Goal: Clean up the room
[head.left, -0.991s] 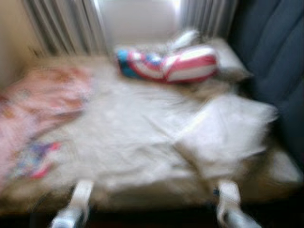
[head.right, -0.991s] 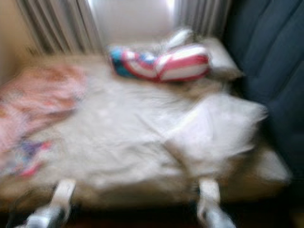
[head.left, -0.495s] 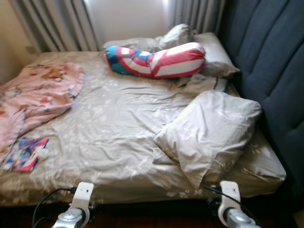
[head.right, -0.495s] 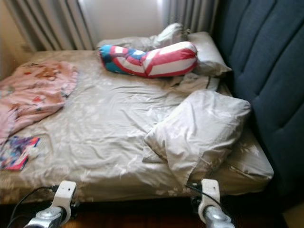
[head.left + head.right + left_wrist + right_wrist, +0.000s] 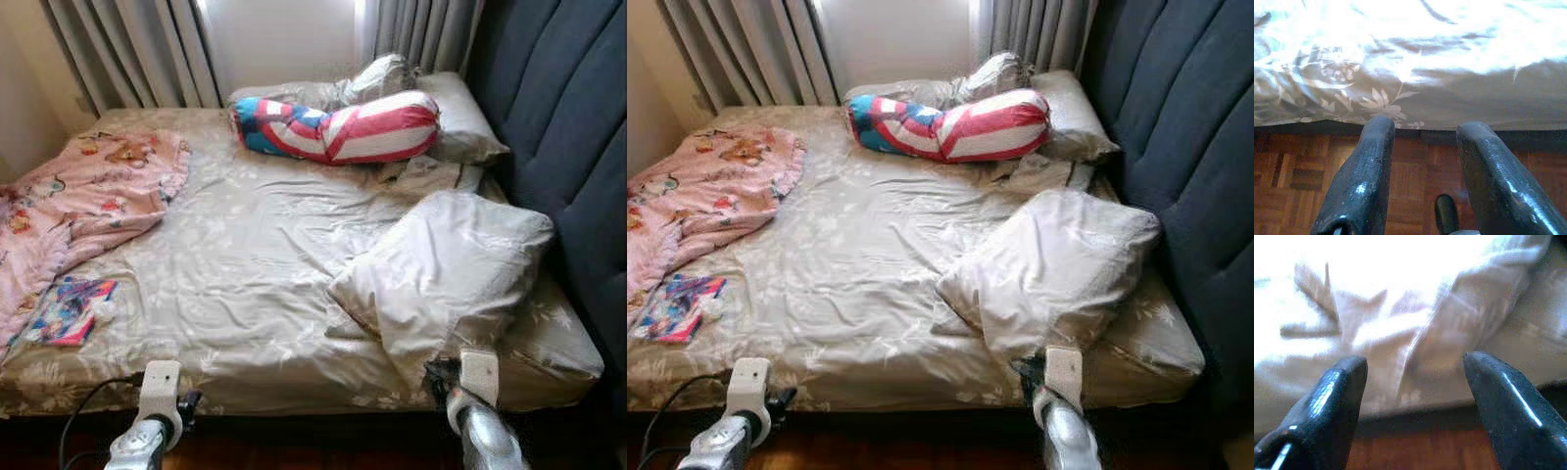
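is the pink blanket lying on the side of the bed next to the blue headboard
No, the pink blanket lies on the bed's far side from the blue headboard.

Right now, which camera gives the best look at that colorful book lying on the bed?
The left eye view: the colorful book lies whole near the bed's front edge, beside the pink blanket, sharp and unblocked. The right eye view has it too, closer to the picture's edge. The wrist views look at the sheet and pillow instead.
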Available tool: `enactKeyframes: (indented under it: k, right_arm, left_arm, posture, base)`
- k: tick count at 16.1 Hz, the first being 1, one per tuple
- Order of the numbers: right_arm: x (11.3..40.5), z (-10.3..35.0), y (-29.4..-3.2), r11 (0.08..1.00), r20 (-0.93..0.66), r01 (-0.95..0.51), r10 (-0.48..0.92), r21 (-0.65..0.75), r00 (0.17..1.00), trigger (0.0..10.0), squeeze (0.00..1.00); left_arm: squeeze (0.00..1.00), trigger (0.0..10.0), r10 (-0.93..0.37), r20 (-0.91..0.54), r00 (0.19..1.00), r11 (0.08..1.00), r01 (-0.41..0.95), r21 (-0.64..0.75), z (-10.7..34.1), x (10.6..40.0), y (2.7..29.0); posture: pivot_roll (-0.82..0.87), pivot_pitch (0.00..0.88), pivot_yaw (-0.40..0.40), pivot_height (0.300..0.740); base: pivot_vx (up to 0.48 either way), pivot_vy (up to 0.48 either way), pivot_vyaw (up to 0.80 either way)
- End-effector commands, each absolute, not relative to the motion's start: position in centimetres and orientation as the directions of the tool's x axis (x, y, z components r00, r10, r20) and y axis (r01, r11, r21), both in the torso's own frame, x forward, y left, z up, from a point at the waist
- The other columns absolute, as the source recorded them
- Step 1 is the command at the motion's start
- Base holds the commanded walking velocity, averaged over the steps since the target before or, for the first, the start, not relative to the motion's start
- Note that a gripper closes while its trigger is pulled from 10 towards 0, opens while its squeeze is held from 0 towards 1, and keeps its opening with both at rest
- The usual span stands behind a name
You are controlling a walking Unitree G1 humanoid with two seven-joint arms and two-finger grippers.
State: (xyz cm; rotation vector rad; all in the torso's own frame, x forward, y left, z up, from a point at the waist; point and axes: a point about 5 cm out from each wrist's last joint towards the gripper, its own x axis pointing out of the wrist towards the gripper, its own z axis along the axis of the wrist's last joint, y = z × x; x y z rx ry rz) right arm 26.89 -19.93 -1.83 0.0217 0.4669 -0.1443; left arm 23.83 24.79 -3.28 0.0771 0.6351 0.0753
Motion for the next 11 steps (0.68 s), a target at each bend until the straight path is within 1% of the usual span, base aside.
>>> enactKeyframes:
  k: [1,2,3,5,7,9,11]
  right_arm:
    - [31.4,3.6,-20.3,0.989,-0.201,0.139,-0.146,-0.053,0.969,10.0,0.0]
    - [31.4,3.8,-20.1,0.989,-0.169,0.137,-0.145,-0.059,0.975,10.0,0.0]
    - [31.2,3.8,-19.7,0.988,-0.149,0.133,-0.143,-0.074,0.978,10.0,0.0]
    - [30.7,3.3,-19.4,0.989,-0.148,0.134,-0.142,-0.064,0.979,10.0,0.0]
    - [30.5,3.2,-19.1,0.989,-0.134,0.138,-0.144,-0.058,0.98,10.0,0.0]
    - [30.4,3.1,-19.1,0.988,-0.13,0.143,-0.149,-0.055,0.98,10.0,0.0]
    - [29.7,2.4,-20.0,0.979,-0.169,0.195,-0.202,-0.057,0.965,10.0,0.0]
  left_arm:
    - [0.0,10.0,0.039,-0.475,0.879,0.996,0.005,0.092,-1.3,26.7,23.0]
    - [0.0,10.0,-0.036,-0.321,0.946,0.992,0.072,0.102,1.8,30.2,20.2]
    - [0.0,10.0,-0.053,-0.268,0.962,0.99,0.085,0.108,2.7,30.9,19.4]
    - [0.0,10.0,-0.06,-0.226,0.972,0.992,0.083,0.094,3.1,31.1,19.1]
    - [0.0,10.0,-0.073,-0.139,0.988,0.993,0.085,0.077,4.3,31.5,19.1]
    - [0.0,10.0,-0.064,-0.115,0.991,0.995,0.072,0.068,4.6,31.6,19.3]
    - [0.0,10.0,-0.06,-0.108,0.992,0.995,0.068,0.073,4.4,31.3,19.5]
  posture:
    - [-0.04,0.0,0.012,0.74]
    - [-0.05,0.0,0.009,0.74]
    - [-0.05,0.0,0.009,0.74]
    - [-0.04,0.0,0.008,0.74]
    - [-0.05,0.0,0.012,0.74]
    - [-0.06,0.0,0.015,0.74]
    - [-0.07,0.0,0.015,0.74]
  base:
    - [0.0,0.0,0.0]
    - [0.0,0.0,0.0]
    - [0.0,0.0,0.0]
    - [0.0,0.0,0.0]
    - [0.0,0.0,0.0]
    - [0.0,0.0,0.0]
    - [0.0,0.0,0.0]
